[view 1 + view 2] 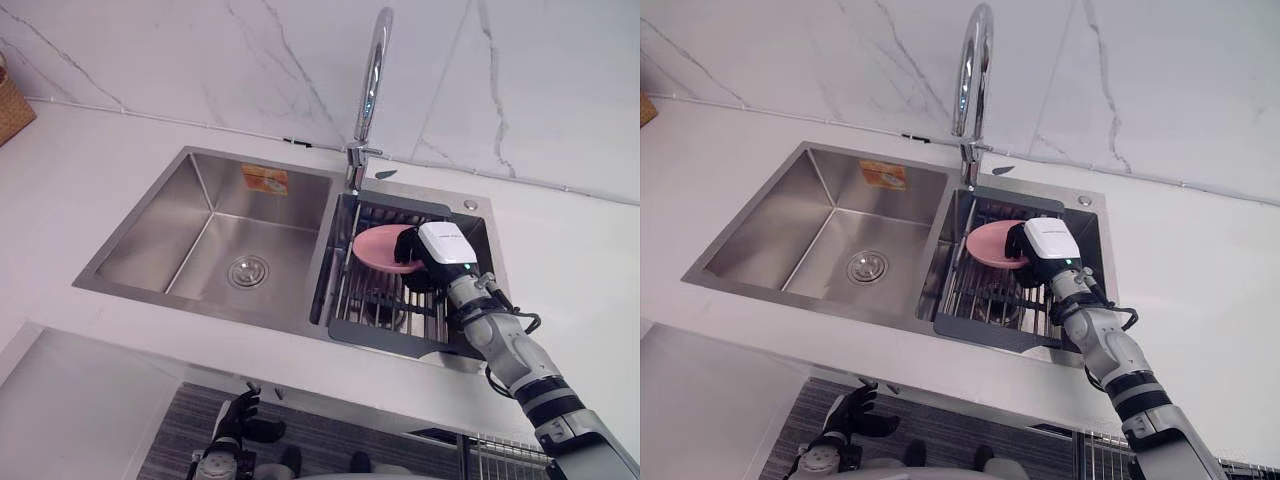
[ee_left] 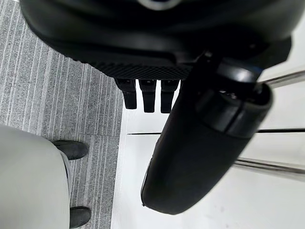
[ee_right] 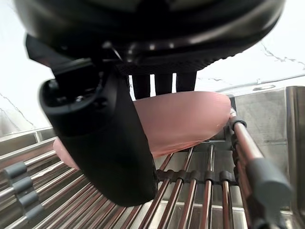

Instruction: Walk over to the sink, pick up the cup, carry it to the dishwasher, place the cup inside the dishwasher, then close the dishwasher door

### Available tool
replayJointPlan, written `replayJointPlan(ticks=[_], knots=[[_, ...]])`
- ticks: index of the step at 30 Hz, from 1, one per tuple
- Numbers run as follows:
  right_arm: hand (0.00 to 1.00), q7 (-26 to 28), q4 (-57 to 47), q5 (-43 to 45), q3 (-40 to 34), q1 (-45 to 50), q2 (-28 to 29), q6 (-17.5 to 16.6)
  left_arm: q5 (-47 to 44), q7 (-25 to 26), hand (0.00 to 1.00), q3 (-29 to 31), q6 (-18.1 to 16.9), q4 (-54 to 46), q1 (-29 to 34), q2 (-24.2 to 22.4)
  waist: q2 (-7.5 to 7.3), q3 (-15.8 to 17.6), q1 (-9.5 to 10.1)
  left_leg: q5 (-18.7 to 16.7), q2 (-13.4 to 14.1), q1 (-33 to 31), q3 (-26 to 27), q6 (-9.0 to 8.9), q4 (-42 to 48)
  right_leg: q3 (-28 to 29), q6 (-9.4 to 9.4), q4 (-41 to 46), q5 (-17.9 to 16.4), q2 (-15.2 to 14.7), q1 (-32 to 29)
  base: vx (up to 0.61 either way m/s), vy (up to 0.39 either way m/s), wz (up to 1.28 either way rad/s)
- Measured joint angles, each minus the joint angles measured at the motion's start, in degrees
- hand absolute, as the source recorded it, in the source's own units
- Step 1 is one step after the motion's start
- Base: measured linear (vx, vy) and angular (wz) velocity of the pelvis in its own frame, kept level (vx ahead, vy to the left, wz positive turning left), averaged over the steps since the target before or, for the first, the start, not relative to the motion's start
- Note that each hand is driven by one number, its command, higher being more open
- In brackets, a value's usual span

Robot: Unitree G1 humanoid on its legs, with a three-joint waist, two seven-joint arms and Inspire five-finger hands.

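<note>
Right hand [image 1: 411,268] against pink cup [image 1: 374,247] on rack [image 1: 386,302] in sink [image 1: 196,298] right basin; grasp cannot be told. Left hand [image 1: 238,414] low beside counter, fingers relaxed.

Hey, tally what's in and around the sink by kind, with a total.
Pink cup: 1
Drying rack: 1
Faucet: 1
Sink basins (left basin, right basin): 2
Wicker basket: 1
Robot hands (left hand, right hand): 2
Total: 8
</note>
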Motion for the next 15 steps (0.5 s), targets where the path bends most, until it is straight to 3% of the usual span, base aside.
replayJointPlan(ticks=[15], knots=[[0.30,1.5,-7.9,-0.1,1.1,0.2,-3.4,-1.7,0.0,0.0,0.90,0.3,0.0,-0.6,0.0,0.2,-1.06,0.6,-0.20,0.1,0.2,0.6,0.3,-0.02,-0.5,0.4,0.02,0.0,0.0,-0.2,0.2,0.00,0.001,0.00]])
